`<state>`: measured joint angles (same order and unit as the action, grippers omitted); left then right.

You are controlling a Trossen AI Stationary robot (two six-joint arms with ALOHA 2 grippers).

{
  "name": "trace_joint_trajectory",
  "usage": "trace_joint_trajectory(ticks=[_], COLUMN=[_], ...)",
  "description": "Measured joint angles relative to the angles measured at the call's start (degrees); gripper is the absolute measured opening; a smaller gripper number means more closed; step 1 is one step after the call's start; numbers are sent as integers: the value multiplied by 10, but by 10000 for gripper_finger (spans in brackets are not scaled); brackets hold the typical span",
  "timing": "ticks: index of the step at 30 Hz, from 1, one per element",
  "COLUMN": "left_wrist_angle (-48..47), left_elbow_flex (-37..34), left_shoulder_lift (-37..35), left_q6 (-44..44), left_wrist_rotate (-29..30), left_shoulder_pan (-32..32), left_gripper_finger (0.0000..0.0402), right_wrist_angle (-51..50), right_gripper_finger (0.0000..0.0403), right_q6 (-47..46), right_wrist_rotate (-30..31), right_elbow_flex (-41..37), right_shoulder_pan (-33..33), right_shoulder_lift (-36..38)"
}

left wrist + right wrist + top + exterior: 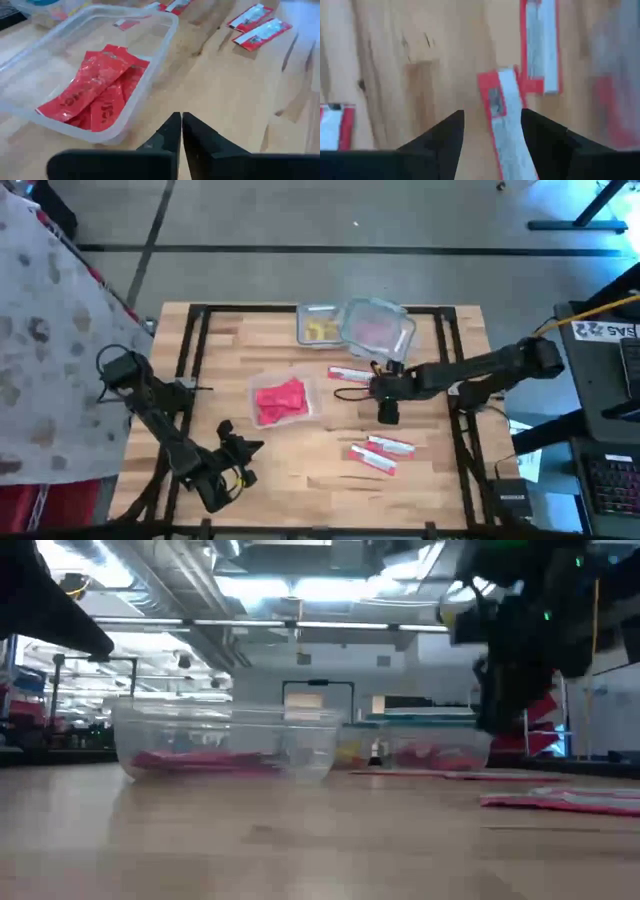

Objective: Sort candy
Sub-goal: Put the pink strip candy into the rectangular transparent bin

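Red candy packets (280,401) fill a clear tub (256,385) at the middle of the wooden worktop (300,470). Two more red packets (381,452) lie loose toward the near right edge, and another (349,374) lies just beside the right gripper (386,414). That gripper hangs over the worktop right of centre, fingers apart, with a packet (502,120) lying between them on the wood. Two further tubs (376,327) sit at the far edge. The left gripper (236,448) rests near the near left corner, fingers pressed together, empty.
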<state>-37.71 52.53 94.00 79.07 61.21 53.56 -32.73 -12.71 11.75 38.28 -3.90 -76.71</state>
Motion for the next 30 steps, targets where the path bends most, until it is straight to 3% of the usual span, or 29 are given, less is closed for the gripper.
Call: trace_joint_trajectory(ticks=[11,15,18,23,30], left_wrist_angle=[-1,0,0,0,0], left_elbow_flex=[0,0,0,0,0], left_shoulder_lift=[0,0,0,0,0], left_q6=[0,0,0,0,4], left_wrist_rotate=[-1,-1,-1,-5,-6], left_shoulder_pan=[0,-1,-1,-1,-2], left_gripper_finger=[0,0,0,0,0], right_wrist_angle=[133,169,185,199,275], right_gripper_finger=[185,185,185,185,185], right_q6=[11,2,-20,-66,-167], right_wrist_rotate=[-26,-94,-140,-141,-23], right_elbow_flex=[-83,-83,-66,-47,-46], right_shoulder_pan=[53,42,-6,-117,-276], right_shoulder_lift=[-2,-3,-2,-2,-34])
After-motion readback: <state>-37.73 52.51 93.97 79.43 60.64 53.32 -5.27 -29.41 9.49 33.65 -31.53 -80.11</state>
